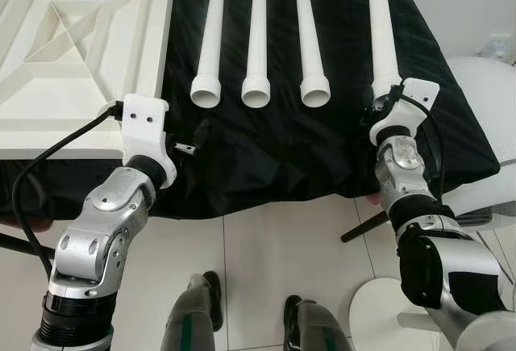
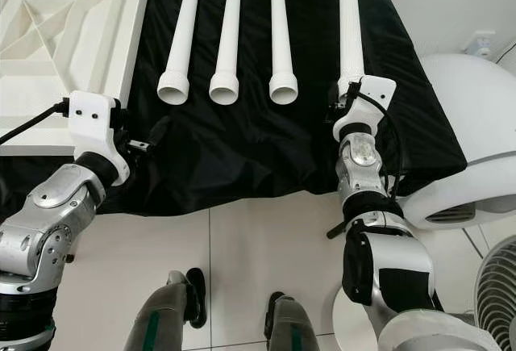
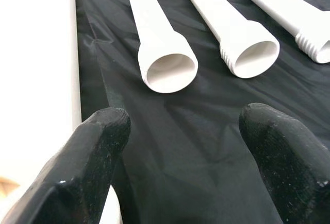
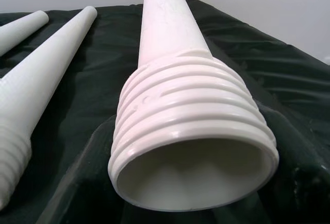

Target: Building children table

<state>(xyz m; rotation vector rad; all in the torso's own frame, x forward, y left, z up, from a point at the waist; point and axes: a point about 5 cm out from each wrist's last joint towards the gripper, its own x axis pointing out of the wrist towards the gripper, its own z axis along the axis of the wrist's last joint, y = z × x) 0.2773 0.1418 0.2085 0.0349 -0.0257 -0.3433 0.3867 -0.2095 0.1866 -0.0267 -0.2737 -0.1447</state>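
Tabletop (image 1: 72,36), white and turned underside up so its ribs show, lies on the black cloth (image 1: 266,149) ahead on my left in the left eye view, with four white table legs (image 1: 258,40) side by side to its right, threaded ends toward me. My left gripper (image 1: 187,148) hovers over the cloth just beside the tabletop's near corner; my right gripper (image 2: 343,109) sits at the threaded end of the rightmost leg (image 2: 349,16). From my left wrist, my two black fingers (image 3: 87,167) are spread apart over bare cloth, pinching nothing, the nearest leg's open end (image 3: 167,69) beyond them. From my right wrist, the threaded mouth (image 4: 193,147) looms very close; whether those fingers are spread or pressed together I cannot tell
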